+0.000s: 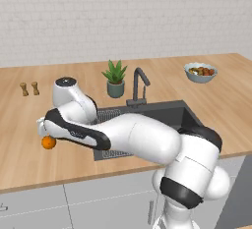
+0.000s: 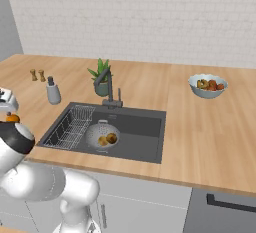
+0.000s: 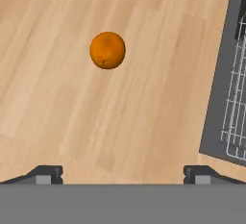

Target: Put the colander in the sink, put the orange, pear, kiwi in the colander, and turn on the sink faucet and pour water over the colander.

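Note:
The orange (image 3: 107,50) lies alone on the wooden counter, left of the sink (image 2: 145,127). My gripper (image 3: 123,175) hovers above it, open, with nothing between its fingertips (image 3: 48,174). In the left base view my hand sits just over the orange (image 1: 48,143). The grey colander (image 2: 95,131) stands in the basin beside the wire rack (image 2: 70,127). Inside it lie a yellowish pear (image 2: 102,140) and a brown kiwi (image 2: 111,137). The dark faucet (image 2: 106,84) rises behind the basin, and no water runs from it.
A potted plant (image 1: 115,78) stands by the faucet. A pale blue bowl of mixed fruit (image 2: 207,86) sits at the back right. A soap dispenser (image 2: 52,93) and two small shakers (image 1: 29,89) stand at the back left. The sink's edge (image 3: 223,74) lies right of the orange.

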Controlling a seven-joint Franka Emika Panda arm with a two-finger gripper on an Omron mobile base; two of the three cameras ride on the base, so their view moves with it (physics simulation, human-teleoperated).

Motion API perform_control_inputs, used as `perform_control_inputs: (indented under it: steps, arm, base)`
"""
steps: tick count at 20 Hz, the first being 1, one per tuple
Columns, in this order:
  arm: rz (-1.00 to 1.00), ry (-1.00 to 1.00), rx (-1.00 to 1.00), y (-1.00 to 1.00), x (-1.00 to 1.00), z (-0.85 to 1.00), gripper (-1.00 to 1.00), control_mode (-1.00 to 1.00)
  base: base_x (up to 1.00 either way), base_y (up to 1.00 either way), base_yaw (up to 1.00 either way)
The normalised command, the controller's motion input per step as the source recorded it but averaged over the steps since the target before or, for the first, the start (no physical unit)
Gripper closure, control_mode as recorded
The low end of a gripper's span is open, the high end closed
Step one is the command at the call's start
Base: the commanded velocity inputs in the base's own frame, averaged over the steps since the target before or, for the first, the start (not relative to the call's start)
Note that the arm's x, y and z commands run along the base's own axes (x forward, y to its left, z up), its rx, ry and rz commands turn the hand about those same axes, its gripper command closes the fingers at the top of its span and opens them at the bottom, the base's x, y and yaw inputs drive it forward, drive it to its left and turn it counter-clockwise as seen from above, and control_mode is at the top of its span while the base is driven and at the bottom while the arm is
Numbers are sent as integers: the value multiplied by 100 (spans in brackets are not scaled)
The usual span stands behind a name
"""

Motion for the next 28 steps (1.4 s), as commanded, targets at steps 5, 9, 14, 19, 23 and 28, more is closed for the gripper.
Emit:
perform_control_inputs:
  steps: [5,9,14,19,23,28]
  arm:
    - [0,3,-2,39,37,-38,-100,-100]
    - [0,0,0,22,37,-44,-100,-100]
    - [0,0,0,21,37,-45,-100,-100]
    - [0,0,0,25,35,-30,-100,-100]
    - [0,0,-1,26,24,-13,-100,-100]
    - [0,0,-1,27,14,0,-100,-100]
  base:
    - [0,0,0]
    - [0,0,0]
    - [0,0,0]
    - [0,0,0]
    - [0,0,0]
    - [0,0,0]
